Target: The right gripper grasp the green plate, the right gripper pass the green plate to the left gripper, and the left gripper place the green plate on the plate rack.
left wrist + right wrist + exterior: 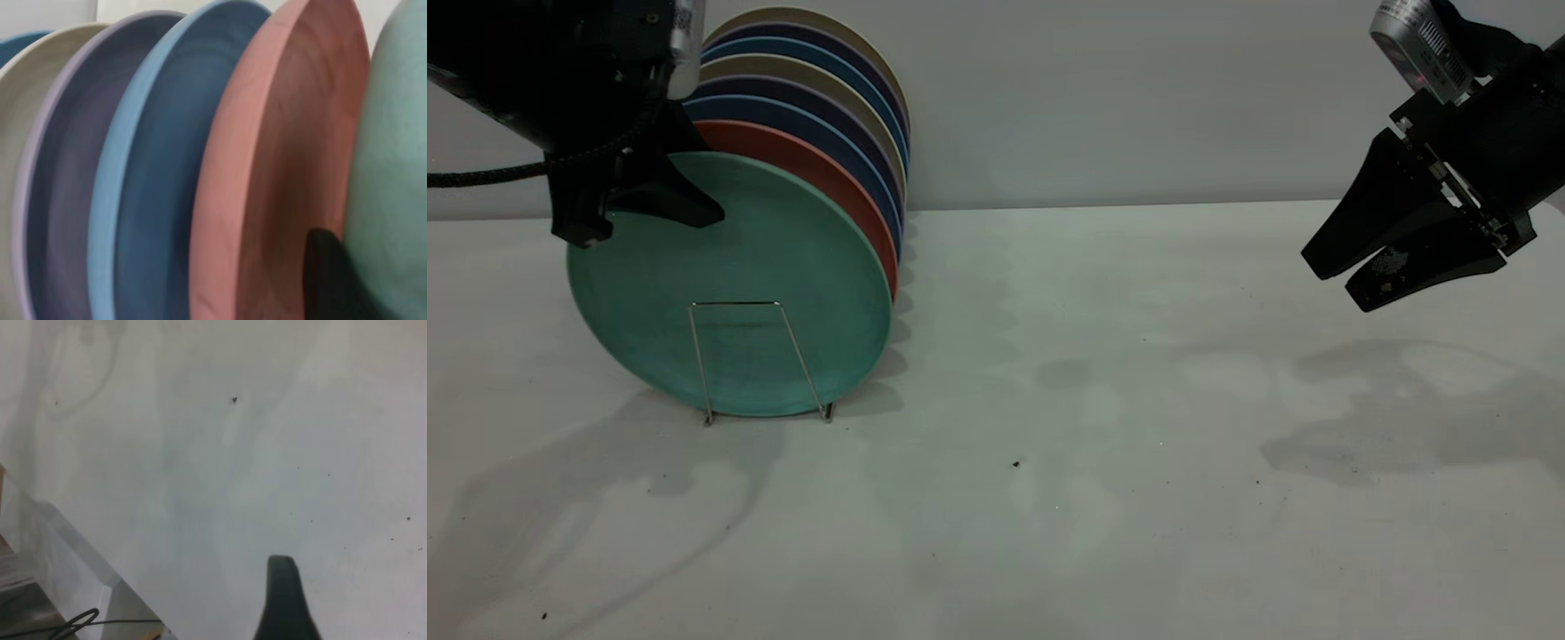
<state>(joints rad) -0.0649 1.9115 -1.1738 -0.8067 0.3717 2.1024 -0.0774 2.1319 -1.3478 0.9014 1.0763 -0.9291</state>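
The green plate [729, 267] stands upright on edge in the plate rack [738, 304], in front of the stacked plates. My left gripper [698, 203] is at the plate's upper left rim and is opening, one finger in front and one behind. In the left wrist view one of its fingers [327, 273] lies between the green plate [393, 167] and the salmon-pink plate [287, 167]. My right gripper [1332, 280] hangs open and empty above the table at the far right. One of its fingers [283, 593] shows over bare table.
Behind the green plate stand a salmon-pink plate [818, 169], dark blue plates [845, 142] and cream ones [827, 27], all upright in a row. A white wall runs along the back. The table's edge [80, 547] shows in the right wrist view.
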